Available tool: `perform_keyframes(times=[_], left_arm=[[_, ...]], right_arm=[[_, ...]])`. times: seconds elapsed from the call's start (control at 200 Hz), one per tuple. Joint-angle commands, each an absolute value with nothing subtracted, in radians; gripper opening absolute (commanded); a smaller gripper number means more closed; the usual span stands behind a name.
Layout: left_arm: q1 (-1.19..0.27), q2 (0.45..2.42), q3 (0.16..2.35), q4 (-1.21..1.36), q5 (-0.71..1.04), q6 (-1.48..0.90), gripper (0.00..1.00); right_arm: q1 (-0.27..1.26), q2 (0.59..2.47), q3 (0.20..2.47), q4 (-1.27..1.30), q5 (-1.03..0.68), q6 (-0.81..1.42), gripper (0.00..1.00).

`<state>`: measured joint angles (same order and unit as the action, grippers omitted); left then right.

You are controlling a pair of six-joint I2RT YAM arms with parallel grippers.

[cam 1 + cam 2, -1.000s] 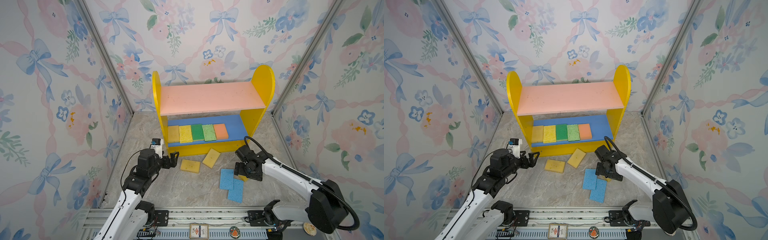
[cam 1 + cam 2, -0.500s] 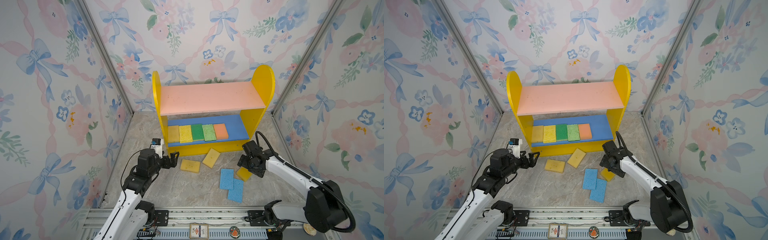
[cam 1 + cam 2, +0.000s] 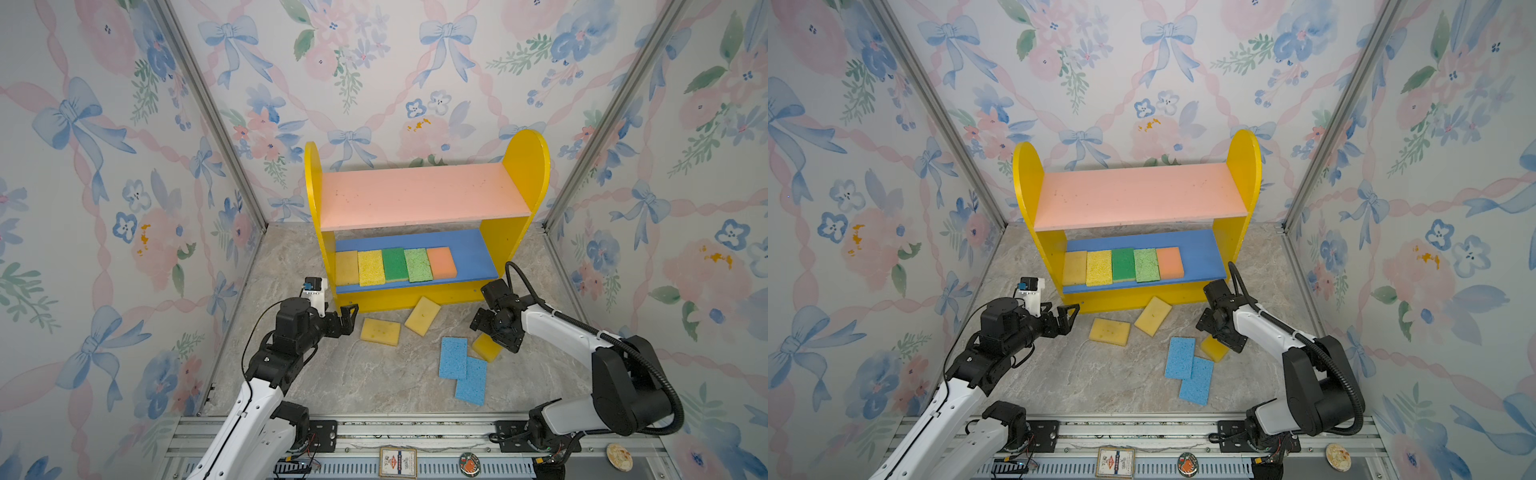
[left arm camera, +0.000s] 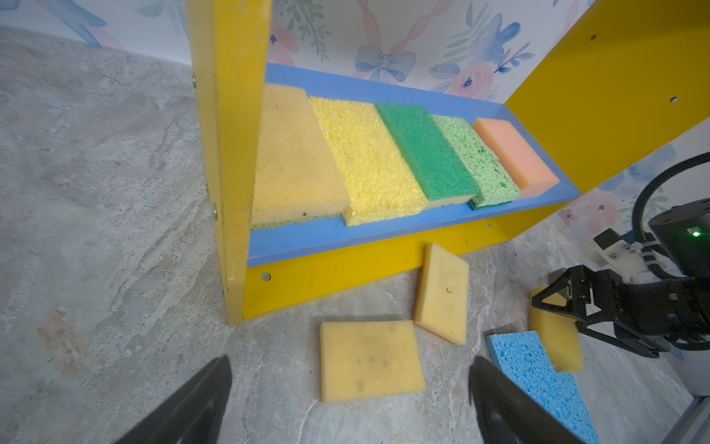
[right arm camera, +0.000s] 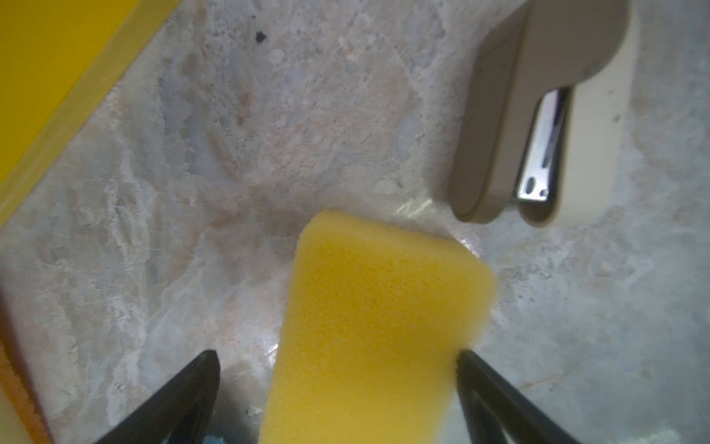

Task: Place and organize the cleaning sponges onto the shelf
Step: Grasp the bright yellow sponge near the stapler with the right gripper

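Right wrist view shows yellow sponge (image 5: 376,326) blurred, partly cut off.

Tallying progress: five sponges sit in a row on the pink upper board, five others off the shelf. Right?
No: the row of five sponges sits on the blue lower board, not the pink upper board, as both top views show. Five others are off the shelf.

Porous foam sponges (image 4: 369,169), smooth painted shelf (image 4: 614,96)

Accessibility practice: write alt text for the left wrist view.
Five sponges line the shelf's blue lower board; two yellow sponges and a blue sponge lie on the floor in front. The open right gripper straddles a third yellow sponge.
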<state>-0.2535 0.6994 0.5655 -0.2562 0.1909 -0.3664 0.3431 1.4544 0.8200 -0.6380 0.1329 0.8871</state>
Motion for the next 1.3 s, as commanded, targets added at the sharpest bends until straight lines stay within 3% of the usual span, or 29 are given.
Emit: perform_keyframes(times=[0.0,0.295,0.65,1.295], left_arm=[[-0.249,0.702,0.556,-0.238,0.195,-0.352,0.98],[-0.250,0.703,0.556,-0.238,0.193,-0.353,0.98],[-0.249,0.701,0.555,-0.238,0.193,-0.353,0.98],[-0.250,0.705,0.556,-0.238,0.196,-0.353,0.98]], right_arm=[[0.327,1.477,0.795,-0.609,0.110,0.880,0.97],[0.317,1.488,0.773,-0.599,0.100,0.869,1.00],[0.314,1.490,0.770,-0.585,0.081,0.858,0.82],[0.314,1.501,0.770,-0.561,0.058,0.852,0.69]])
